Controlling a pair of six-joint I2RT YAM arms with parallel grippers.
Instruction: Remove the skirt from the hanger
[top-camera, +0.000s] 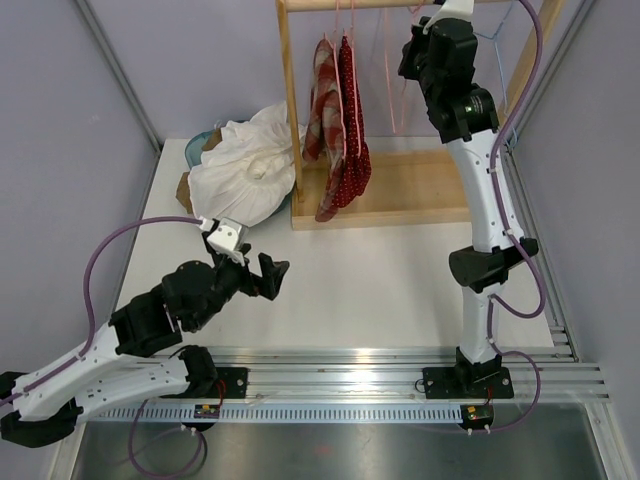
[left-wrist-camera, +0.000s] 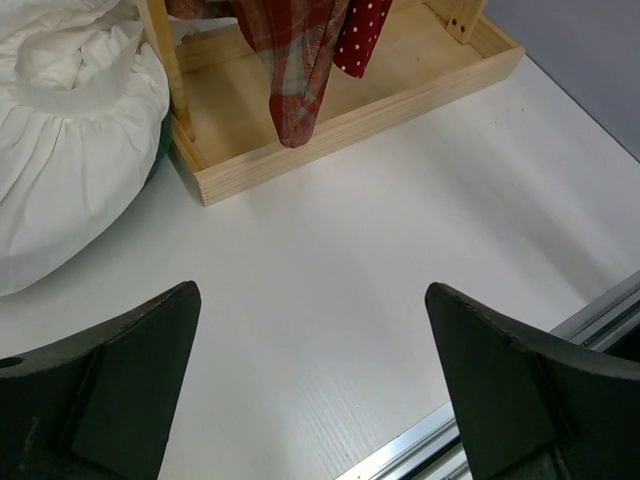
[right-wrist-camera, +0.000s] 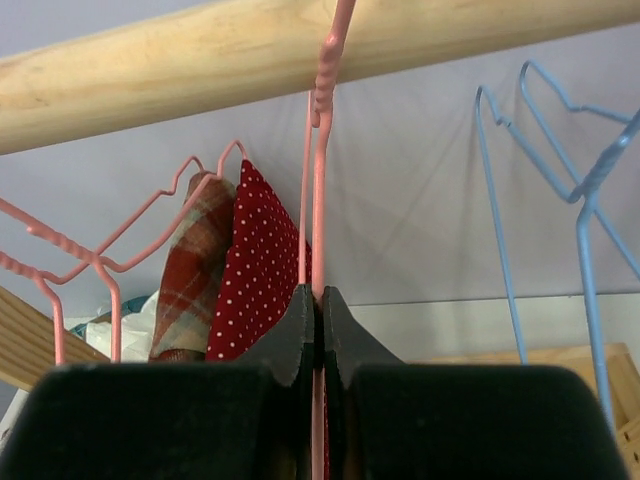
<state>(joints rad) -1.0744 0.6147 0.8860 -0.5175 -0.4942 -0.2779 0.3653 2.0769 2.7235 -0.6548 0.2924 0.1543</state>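
Observation:
Two skirts hang side by side on pink hangers from the wooden rail (right-wrist-camera: 300, 50): a plaid skirt (top-camera: 322, 100) (right-wrist-camera: 195, 270) and a red polka-dot skirt (top-camera: 350, 130) (right-wrist-camera: 260, 270). Just right of them hangs another pink hanger (right-wrist-camera: 318, 200) (top-camera: 390, 80), which looks bare. My right gripper (right-wrist-camera: 319, 300) (top-camera: 425, 20) is raised to the rail and shut on this hanger's wire stem below the hook. Well above the table, my left gripper (left-wrist-camera: 310, 290) (top-camera: 272, 272) stands open and holds nothing. It is well short of the rack.
The rack has a wooden base tray (top-camera: 400, 190) (left-wrist-camera: 330, 110) and an upright post (top-camera: 290, 100). A heap of white cloth (top-camera: 245, 170) (left-wrist-camera: 60, 150) lies left of the post. Blue wire hangers (right-wrist-camera: 580, 200) hang at the rail's right end. A metal rail (top-camera: 380, 360) runs along the table's near edge.

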